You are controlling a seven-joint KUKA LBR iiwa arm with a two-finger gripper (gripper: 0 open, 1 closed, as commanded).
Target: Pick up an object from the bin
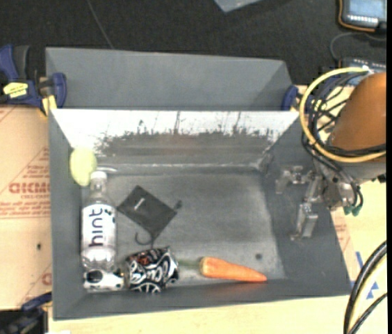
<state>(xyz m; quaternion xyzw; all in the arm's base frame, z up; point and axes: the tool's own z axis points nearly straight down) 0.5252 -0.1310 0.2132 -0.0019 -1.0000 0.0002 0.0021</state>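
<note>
Somewhat apart, the orange carrot (234,271) lies lower left of the gripper (306,218), whose opening I cannot tell

Dim light; bright glare across back wall of bin (175,120).

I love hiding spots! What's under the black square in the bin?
The black square lies on the grey bin floor; a thin dark loop pokes out below it. Anything else underneath is covered.

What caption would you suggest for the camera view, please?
Claw at the right wall of the grey bin, apart from the carrot, water bottle and black card lying further left.
</note>
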